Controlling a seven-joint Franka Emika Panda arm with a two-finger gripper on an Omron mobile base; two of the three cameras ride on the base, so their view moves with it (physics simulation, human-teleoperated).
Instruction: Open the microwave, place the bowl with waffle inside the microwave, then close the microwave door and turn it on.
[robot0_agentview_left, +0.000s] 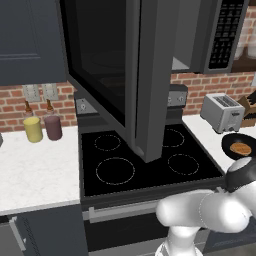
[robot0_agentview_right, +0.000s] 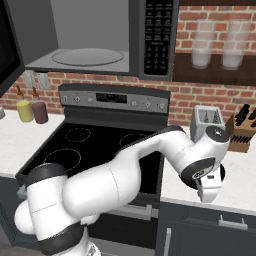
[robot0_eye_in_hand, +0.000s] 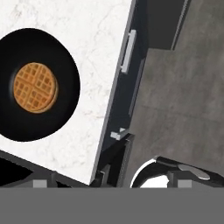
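Note:
The microwave (robot0_agentview_left: 200, 35) hangs above the stove with its door (robot0_agentview_left: 115, 70) swung wide open toward me, and the cavity (robot0_agentview_right: 90, 47) with its glass turntable is bare. The black bowl with waffle (robot0_agentview_left: 239, 146) sits on the right counter in front of the toaster. In the hand view the bowl with waffle (robot0_eye_in_hand: 35, 85) lies at the upper left, off to one side of my gripper (robot0_eye_in_hand: 111, 183). The gripper is open and holds nothing. From the right base view the gripper (robot0_agentview_right: 206, 195) points down over the counter's front edge, hiding most of the bowl.
A silver toaster (robot0_agentview_right: 207, 120) and a knife block (robot0_agentview_right: 242, 127) stand behind the bowl. The black stove top (robot0_agentview_left: 145, 160) lies below the open door. Yellow and maroon jars (robot0_agentview_left: 42, 127) stand on the left counter. Cabinet fronts and floor (robot0_eye_in_hand: 183, 96) drop away past the counter edge.

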